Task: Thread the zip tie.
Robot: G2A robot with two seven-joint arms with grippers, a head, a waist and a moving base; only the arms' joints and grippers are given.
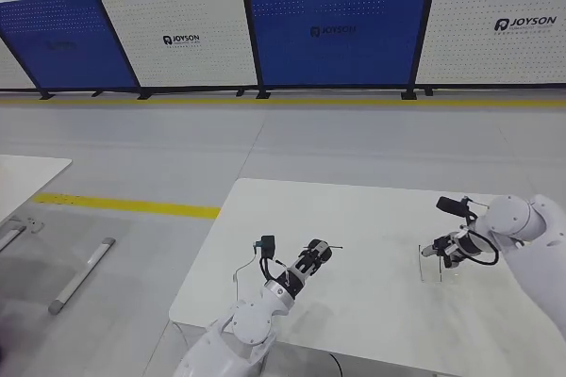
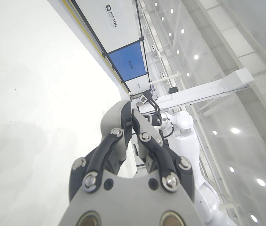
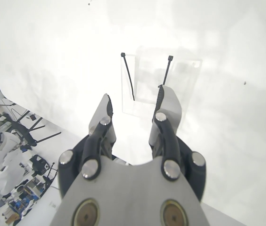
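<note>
My right fingers (image 1: 438,250) spread wide, empty, by zip tie (image 3: 167,71) | left fingers (image 2: 132,116) pressed together | risk: off-centre grip flicks tie away

Zip tie (image 3: 128,77) matt black plastic; holder (image 3: 189,78) clear glossy plastic; table (image 3: 52,36) smooth matt white.

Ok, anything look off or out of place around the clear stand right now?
Nothing spilled or damaged. At the clear stand, one black zip tie and a second zip tie lean apart rather than parallel, just beyond the open right hand. A few dark specks dot the table.
</note>
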